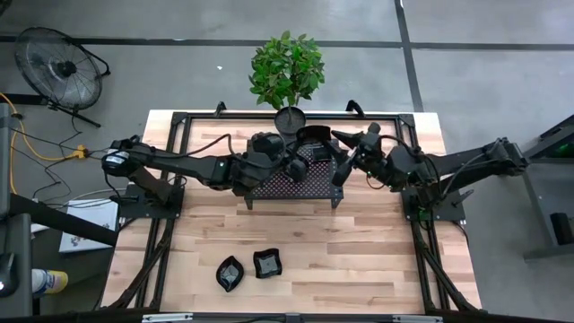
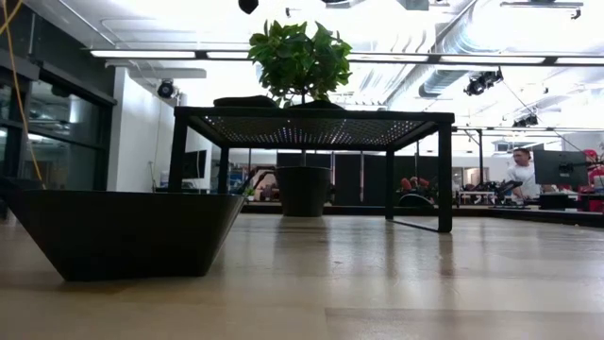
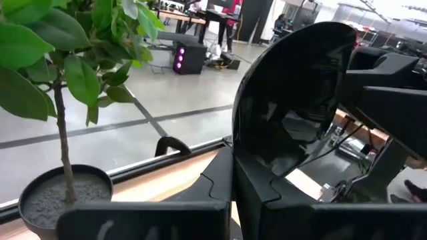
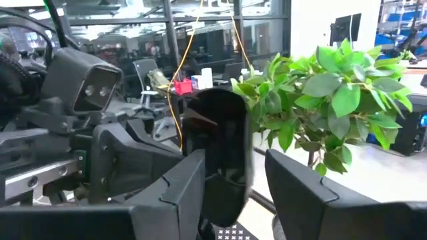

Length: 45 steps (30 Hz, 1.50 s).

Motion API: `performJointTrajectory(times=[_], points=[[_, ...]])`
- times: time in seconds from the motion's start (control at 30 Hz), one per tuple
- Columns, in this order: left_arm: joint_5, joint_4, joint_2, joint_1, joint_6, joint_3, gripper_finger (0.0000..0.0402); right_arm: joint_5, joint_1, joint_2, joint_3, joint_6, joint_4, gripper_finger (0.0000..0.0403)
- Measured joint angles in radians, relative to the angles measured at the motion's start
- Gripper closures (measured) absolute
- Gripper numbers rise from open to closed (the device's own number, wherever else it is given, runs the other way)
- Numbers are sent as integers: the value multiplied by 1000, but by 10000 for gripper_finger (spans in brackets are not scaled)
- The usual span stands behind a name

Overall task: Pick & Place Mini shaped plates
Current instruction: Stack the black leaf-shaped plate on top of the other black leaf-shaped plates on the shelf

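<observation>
A glossy black mini plate (image 3: 293, 100) stands on edge in the air above the black perforated rack (image 1: 296, 179). My left gripper (image 3: 233, 177), reaching in from the table's left, is shut on it. My right gripper (image 4: 237, 183) comes level from the right and is open. Its two fingers stand on either side of the same plate (image 4: 220, 147), which shows edge-on there. Two more mini plates (image 1: 230, 274) (image 1: 267, 263) lie flat on the wood near the front edge. One of them fills the low view's near left (image 2: 123, 231). My left gripper pinches the plate's lower rim (image 3: 248, 160) between its two fingers, which point roughly level toward the table's far right. The plate stands upright above the fingers, lifted clear of the rack. My right gripper's fingers (image 4: 180, 190) flank the plate; I cannot tell whether one touches it.
A potted plant (image 1: 289, 72) stands at the far edge, just behind the rack. In the low view, dark dishes (image 2: 245, 100) lie on the rack's top. Bare wood stretches between the rack and the two front plates. A person (image 2: 517, 170) sits far off in the room.
</observation>
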Motion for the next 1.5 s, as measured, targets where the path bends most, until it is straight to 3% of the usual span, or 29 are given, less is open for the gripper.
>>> performJointTrajectory(times=[0.17,0.33,0.83,1.3,1.5], points=[[3,0,-1,0,3,0,401,22,-7,-1,1,0,0,250],[9,0,-1,0,3,0,401,-20,-24,-1,1,17,-6,268],[9,0,-1,0,25,0,401,-15,-26,-1,1,18,-24,397],[42,-2,-2,0,95,0,397,-46,-27,-3,1,27,-28,402],[94,7,-2,0,118,0,340,-85,-26,0,1,31,-31,402]])
